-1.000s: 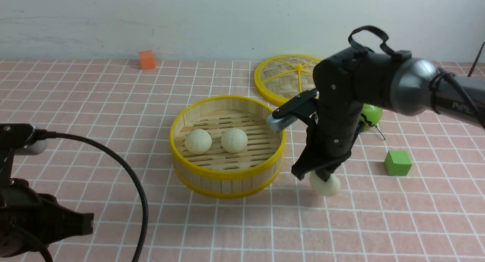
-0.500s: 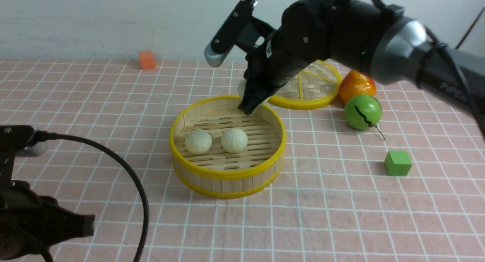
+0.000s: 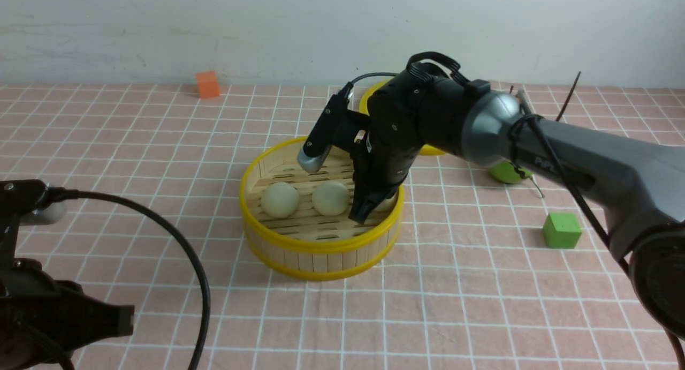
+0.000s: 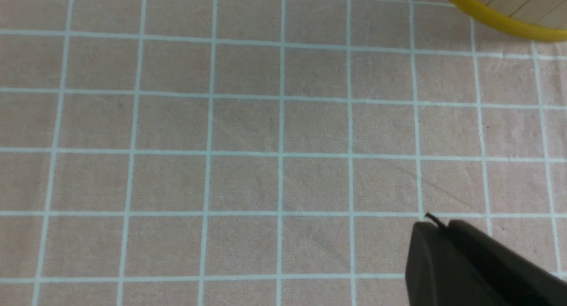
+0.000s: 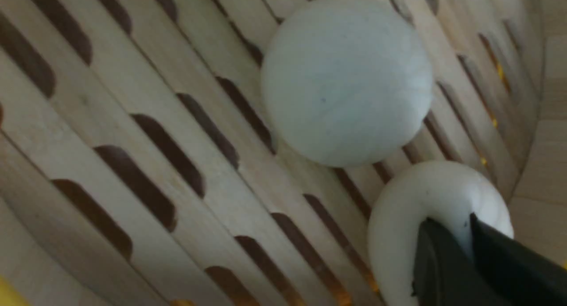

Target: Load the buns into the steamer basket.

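The pink checked cloth (image 3: 481, 306) covers the whole table. In the middle of it sits the steamer basket (image 3: 316, 260). The right gripper (image 3: 359, 216) reaches down inside, close to the basket's right wall. Its fingers are nearly together, pinching the third bun (image 5: 421, 199) just above the slats. The left gripper (image 4: 445, 226) hovers over bare cloth, fingers together. A first bun (image 3: 280, 199) and a second bun (image 3: 330, 198) lie side by side on the basket floor.
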You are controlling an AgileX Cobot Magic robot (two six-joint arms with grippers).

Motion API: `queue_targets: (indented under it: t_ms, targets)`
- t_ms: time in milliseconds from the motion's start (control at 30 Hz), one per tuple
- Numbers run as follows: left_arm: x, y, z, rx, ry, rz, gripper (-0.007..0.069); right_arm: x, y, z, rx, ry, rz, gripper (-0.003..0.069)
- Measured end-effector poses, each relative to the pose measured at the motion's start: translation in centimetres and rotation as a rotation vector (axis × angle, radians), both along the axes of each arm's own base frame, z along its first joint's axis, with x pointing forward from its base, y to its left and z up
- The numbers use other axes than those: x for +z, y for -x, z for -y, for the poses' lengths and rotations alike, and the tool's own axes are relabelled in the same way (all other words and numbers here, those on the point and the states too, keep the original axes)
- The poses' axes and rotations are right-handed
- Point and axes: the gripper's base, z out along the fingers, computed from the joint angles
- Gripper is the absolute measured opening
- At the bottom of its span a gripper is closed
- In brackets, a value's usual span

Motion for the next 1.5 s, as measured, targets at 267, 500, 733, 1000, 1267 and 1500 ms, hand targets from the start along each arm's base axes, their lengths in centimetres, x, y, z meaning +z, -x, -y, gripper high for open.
queue_targets:
  t_ms: [267,500,733,1000,1267,1500]
  targets:
    - [0.0,0.0,0.0,0.002,0.007,-0.003,0.0019,0.3,1.0,-0.1,-0.026,-0.036,-0.103,0.0369]
    - [1.1,0.5,0.2,-0.013,0.059,0.041,0.0021,8.5,4.5,-1.2,-0.044,-0.057,-0.049,0.0482]
    - [4.8,5.0,-1.1,-0.134,0.167,0.48,0.0021,20.6,9.5,2.7,-0.209,-0.155,0.166,0.0321]
    - [0.9,8.6,-2.5,-0.153,0.205,0.703,0.0026,24.8,15.2,10.9,-0.363,-0.309,0.139,-0.0015]
    - [-1.4,8.8,-2.6,-0.157,0.192,0.688,0.0036,15.4,24.0,16.1,-0.385,-0.423,0.116,-0.002]
    - [-2.0,8.9,-2.7,-0.157,0.176,0.638,0.0038,3.6,29.5,18.5,-0.248,-0.737,0.302,-0.0013]
